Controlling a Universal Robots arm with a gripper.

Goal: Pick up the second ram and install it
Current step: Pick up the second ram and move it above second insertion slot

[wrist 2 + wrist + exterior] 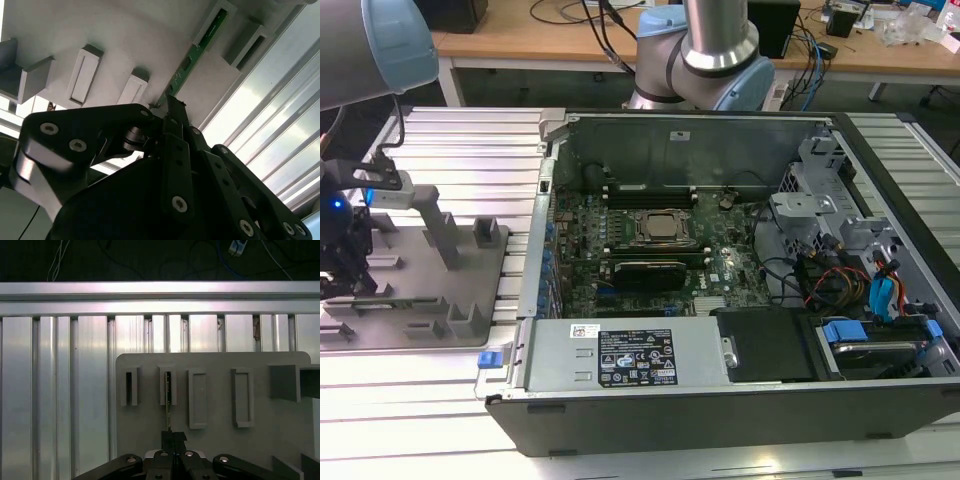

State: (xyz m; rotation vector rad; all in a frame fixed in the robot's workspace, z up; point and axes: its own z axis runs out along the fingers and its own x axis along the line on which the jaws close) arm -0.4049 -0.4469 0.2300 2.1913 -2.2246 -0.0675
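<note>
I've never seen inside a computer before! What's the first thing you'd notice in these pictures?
The big open computer case sits in the middle of the exterior view, with its green board and tangled wires laid bare. At the exterior view's left, the robot's black gripper pinches the end of a thin green memory stick, which stands on edge in a slot of the grey holder plate.

From here, in the exterior view, I see an open computer case (720, 425) lying on the ribbed aluminium surface (470, 140), its motherboard (720, 272) facing up with 1 CPU socket (662, 228) near the middle. A grey fixture plate (415, 262) sits just beside the case, toward the exterior view's left. A wooden desk (540, 35) stands behind.
</note>
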